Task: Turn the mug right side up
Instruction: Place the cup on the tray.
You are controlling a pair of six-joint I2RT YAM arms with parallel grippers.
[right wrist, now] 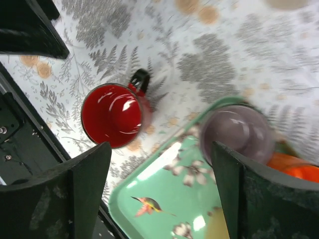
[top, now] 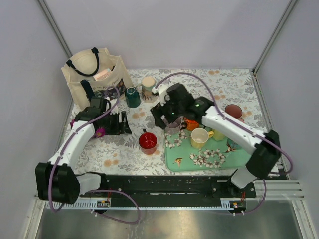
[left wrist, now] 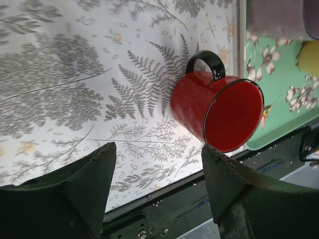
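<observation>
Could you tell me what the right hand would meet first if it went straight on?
Probably a corner of the tray, between the open fingers of the right hand; the purple mug sits just off that line.

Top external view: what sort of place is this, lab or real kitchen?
Most likely a lab robot cell, not a kitchen: plain grey partition walls, a black mounting rail carrying both arms at the near edge, and a glossy red mug and green floral tray laid out like staged props.
</observation>
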